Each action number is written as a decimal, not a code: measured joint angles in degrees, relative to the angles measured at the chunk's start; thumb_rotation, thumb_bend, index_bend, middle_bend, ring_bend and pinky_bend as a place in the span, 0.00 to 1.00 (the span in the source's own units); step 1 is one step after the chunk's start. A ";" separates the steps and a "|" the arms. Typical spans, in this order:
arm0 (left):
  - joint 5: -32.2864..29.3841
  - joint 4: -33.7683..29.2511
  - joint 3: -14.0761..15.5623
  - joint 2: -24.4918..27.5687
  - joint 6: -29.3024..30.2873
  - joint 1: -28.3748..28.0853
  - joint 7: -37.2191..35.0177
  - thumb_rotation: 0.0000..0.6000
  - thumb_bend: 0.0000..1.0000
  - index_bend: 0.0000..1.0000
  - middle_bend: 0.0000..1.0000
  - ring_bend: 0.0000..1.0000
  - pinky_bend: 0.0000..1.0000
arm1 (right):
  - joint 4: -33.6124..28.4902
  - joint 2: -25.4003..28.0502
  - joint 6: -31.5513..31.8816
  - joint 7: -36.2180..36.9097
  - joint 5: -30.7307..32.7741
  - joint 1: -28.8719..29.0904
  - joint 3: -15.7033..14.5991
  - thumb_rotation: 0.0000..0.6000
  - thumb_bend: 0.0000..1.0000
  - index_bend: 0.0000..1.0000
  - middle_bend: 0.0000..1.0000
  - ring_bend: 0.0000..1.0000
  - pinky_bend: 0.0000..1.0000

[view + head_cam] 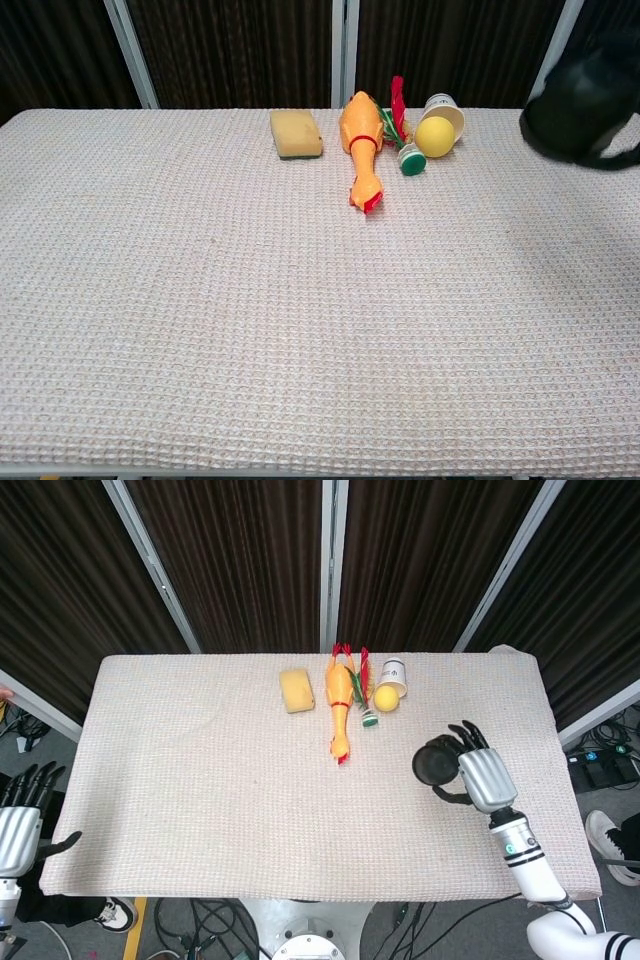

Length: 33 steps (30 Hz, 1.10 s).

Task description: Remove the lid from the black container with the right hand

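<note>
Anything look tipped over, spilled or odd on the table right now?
The white paper cup lies on its side at the table's far edge, a yellow ball at its mouth. Nothing has spilled. The right hand holds the round black container.

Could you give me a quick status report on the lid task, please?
Right hand grips black container above table. Left hand open, off-table. Lid state unclear. Nothing obstructing.

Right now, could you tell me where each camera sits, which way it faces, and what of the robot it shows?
Head view: high above the near table edge, looking down on the table; shows the right hand gripping the black container, and the left hand off the table's left edge.
Chest view: low at the near edge, looking across toward the curtains; only the black container shows clearly at right.
Shared: sponge, rubber chicken, yellow ball.
</note>
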 measured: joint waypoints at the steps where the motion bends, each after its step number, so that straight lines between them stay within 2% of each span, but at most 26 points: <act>1: 0.05 0.07 0.00 0.02 0.13 0.04 -0.16 1.00 0.11 0.09 0.04 0.00 0.10 | -0.88 0.22 5.17 -0.20 -1.97 -0.37 0.26 1.00 0.11 0.37 0.44 0.12 0.06; 5: 0.38 0.16 0.09 0.05 0.46 0.14 -0.30 1.00 0.11 0.09 0.04 0.00 0.10 | -1.66 0.40 20.85 -0.96 -4.49 -1.16 0.15 1.00 0.11 0.38 0.45 0.13 0.06; 7: 0.37 0.28 0.14 -0.03 0.65 0.30 -0.50 1.00 0.11 0.09 0.04 0.00 0.10 | -1.02 0.10 26.00 -1.43 -3.88 -1.26 -0.23 1.00 0.12 0.38 0.45 0.13 0.06; 10: 0.24 0.65 0.23 -0.12 0.56 0.40 -0.80 1.00 0.11 0.09 0.04 0.00 0.10 | 1.15 -0.92 28.49 -2.11 -1.72 -1.14 -0.98 1.00 0.12 0.37 0.43 0.13 0.06; 13: 0.08 0.98 0.23 -0.13 0.49 0.47 -1.23 1.00 0.11 0.09 0.04 0.00 0.10 | 4.13 -2.34 25.83 -2.67 0.62 -0.92 -1.81 1.00 0.12 0.36 0.43 0.12 0.05; 15: 0.04 1.20 0.27 -0.13 0.41 0.50 -1.45 1.00 0.11 0.09 0.04 0.00 0.10 | 6.78 -3.60 20.57 -2.91 2.34 -0.75 -2.41 1.00 0.12 0.36 0.43 0.12 0.05; 19: -0.22 0.79 -0.05 -0.35 -0.27 -0.02 -0.88 1.00 0.11 0.09 0.04 0.00 0.10 | 10.71 -5.21 5.49 -3.09 4.78 -0.48 -2.95 1.00 0.12 0.36 0.43 0.12 0.05; 22: -0.36 0.60 -0.10 -0.45 -0.20 0.03 -0.64 1.00 0.11 0.09 0.04 0.00 0.10 | 13.34 -6.03 -2.27 -3.41 7.20 0.11 -3.29 1.00 0.12 0.36 0.43 0.12 0.05; 25: -0.47 0.58 -0.13 -0.42 -0.20 0.08 -0.49 1.00 0.11 0.09 0.04 0.00 0.10 | 15.41 -6.08 -4.79 -3.43 9.53 0.97 -3.88 1.00 0.12 0.36 0.43 0.12 0.04; 27: -0.84 0.22 -0.36 -0.41 -0.52 -0.13 -0.04 1.00 0.11 0.09 0.04 0.00 0.10 | 14.46 -5.88 -5.28 -3.21 8.86 1.70 -4.47 1.00 0.12 0.36 0.43 0.12 0.04; 33: -1.30 -0.59 -0.68 -0.34 -1.44 -0.73 0.99 1.00 0.11 0.09 0.04 0.00 0.10 | 5.27 -4.68 -6.62 -2.35 -2.88 4.90 -7.84 1.00 0.12 0.36 0.43 0.12 0.03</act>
